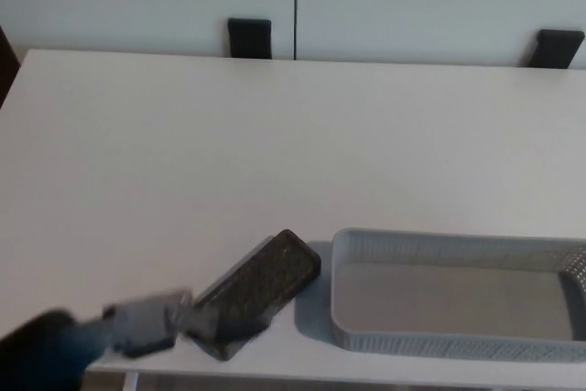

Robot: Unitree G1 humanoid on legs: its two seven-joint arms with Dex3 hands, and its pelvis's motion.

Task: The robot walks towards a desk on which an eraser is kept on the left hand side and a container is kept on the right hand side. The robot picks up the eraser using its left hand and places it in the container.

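Eraser (259, 291) on desk (275, 153), left robot hand (146, 322) at its near end

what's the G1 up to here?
The left hand is coming in from the lower left, blurred by motion, and sits right at the near end of the dark eraser. The eraser lies flat on the white desk, not lifted. Whether the hand has a grip is unclear. The grey container sits just right of the eraser, empty in the part that shows. The right hand is out of view.
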